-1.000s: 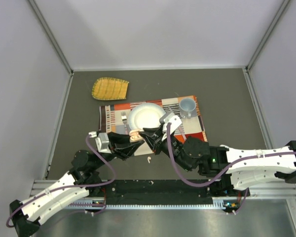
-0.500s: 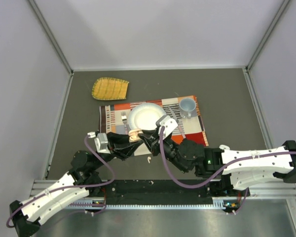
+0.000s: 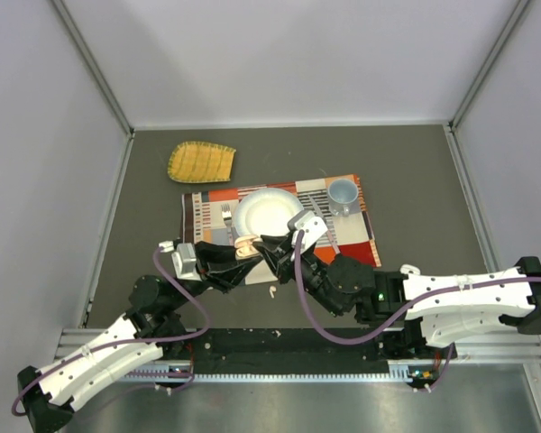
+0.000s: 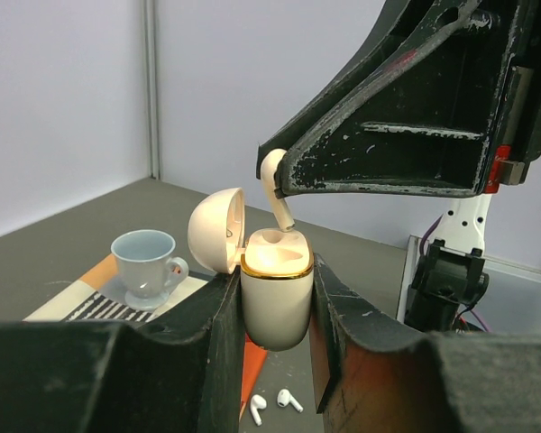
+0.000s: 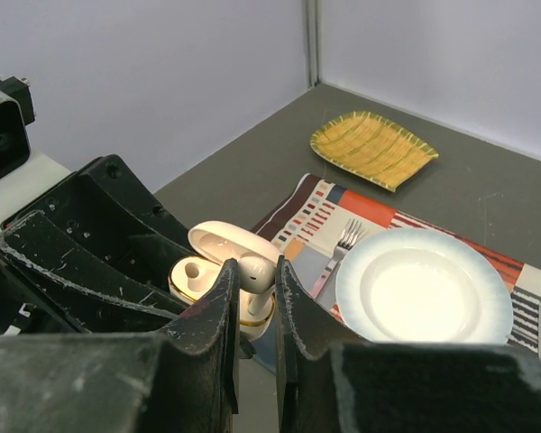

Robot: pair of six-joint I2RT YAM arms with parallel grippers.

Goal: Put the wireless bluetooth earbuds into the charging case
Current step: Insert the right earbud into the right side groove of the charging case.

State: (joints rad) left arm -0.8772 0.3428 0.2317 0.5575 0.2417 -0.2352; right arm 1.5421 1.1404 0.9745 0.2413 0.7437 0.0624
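Left jaws are clamped on the case [image 4: 275, 316], one finger against each side of its rounded cream body, holding it upright above the table [image 3: 415, 171]. Its lid [image 4: 215, 230] is flipped open and leans back toward the cup [image 4: 146, 263]. The left gripper [image 4: 275, 298] sits at the near edge of the placemat [image 3: 352, 236], close to the plate [image 3: 266, 213].

Right jaws are pinched shut on one earbud [image 4: 274, 185], gripped by its head with the stem angled down. The stem's tip is at the case's open mouth, on the side away from the lid; whether it has entered a socket cannot be told. From the right wrist view the earbud [image 5: 255, 271] shows between the fingers of the right gripper [image 5: 252, 289], with the case [image 5: 194, 275] just behind it and one socket visible in its top.

Two loose buds [image 4: 272, 404] lie side by side on the table below the case, apart from both grippers.

A fork [image 5: 344, 242] lies on the placemat left of the plate, and a yellow dish [image 5: 371, 149] sits well beyond, off the mat.
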